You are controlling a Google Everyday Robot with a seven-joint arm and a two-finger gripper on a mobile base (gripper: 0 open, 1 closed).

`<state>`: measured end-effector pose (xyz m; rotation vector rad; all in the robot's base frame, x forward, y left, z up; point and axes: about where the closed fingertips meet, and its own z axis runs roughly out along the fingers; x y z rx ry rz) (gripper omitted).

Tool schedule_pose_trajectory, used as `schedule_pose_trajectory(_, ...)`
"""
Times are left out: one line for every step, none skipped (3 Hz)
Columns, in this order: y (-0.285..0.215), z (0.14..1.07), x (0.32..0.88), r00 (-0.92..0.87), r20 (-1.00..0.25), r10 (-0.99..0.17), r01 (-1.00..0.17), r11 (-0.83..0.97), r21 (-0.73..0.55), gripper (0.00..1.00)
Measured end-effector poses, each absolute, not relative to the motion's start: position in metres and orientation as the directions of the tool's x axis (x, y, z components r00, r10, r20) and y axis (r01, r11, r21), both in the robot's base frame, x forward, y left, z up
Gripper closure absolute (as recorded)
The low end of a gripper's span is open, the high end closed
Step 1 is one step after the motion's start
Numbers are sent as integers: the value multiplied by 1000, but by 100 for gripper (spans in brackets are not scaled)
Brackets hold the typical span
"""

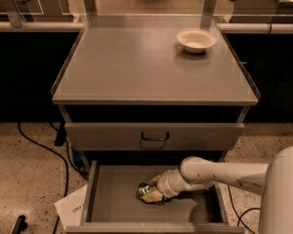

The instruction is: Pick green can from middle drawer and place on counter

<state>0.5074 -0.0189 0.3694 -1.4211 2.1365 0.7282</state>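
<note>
Down in the middle drawer, gripper (fingers closed) holds green can.

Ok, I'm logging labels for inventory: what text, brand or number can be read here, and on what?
Nothing legible.
Green can, at the gripper in the middle drawer: print too blurred to read.
Paper sheet on the floor: dark marks, too small to read.
White bowl and counter: no text seen.
</note>
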Motion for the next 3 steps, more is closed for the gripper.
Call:
schedule_pose_trajectory(-19,369,507,-353,-641,-682,-931,323,170,89)
schedule_pose_trajectory(-17,372,506,-349,-647,-678,-932,321,166,100)
schedule_pose_trajectory(-17,404,495,-338,-685,-646,-925,362,115,100)
